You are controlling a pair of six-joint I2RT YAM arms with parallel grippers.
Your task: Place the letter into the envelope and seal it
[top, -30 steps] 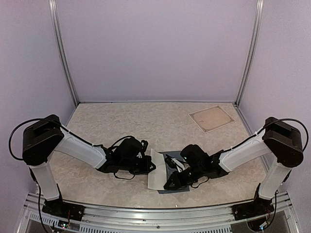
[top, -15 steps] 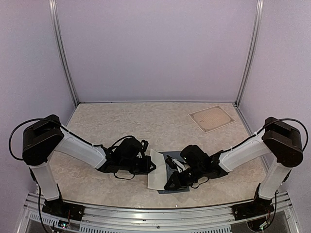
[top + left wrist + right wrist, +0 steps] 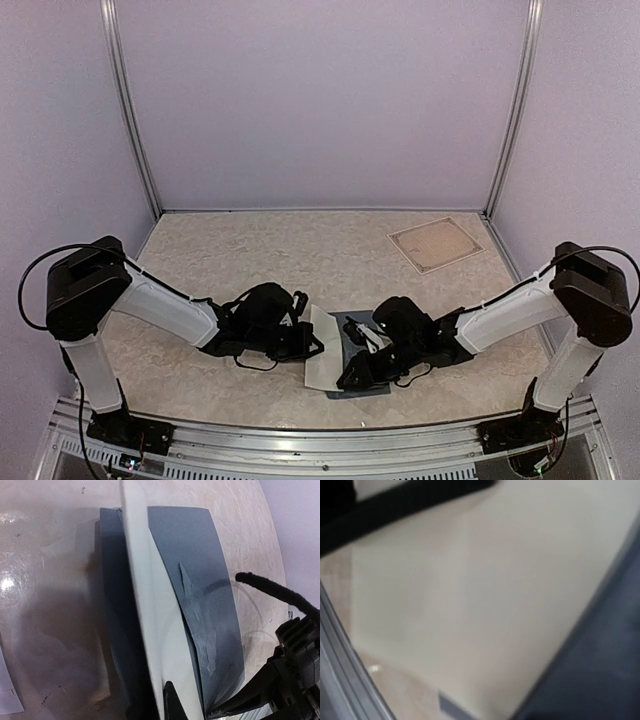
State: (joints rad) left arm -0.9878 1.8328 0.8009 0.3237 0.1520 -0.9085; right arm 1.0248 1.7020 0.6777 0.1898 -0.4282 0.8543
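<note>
So the table (image 3: 250, 260) has the slate envelope (image 3: 192, 555) lying on it. The white letter (image 3: 322, 365) overlaps the envelope's left side, tilted up. Left gripper (image 3: 308, 345), just left of the envelope, is pinched tight on the letter's edge. Right gripper (image 3: 352, 375) is low over the envelope, but I can't tell how wide its jaws are.

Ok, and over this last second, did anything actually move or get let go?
Very little. The right arm swung its elbow outward, toward the right wall. The right claw barely shifted over the envelope, and whether it loosened cannot be told. The left claw stays shut on the edge of the letter. Letter and envelope lie as before.
</note>
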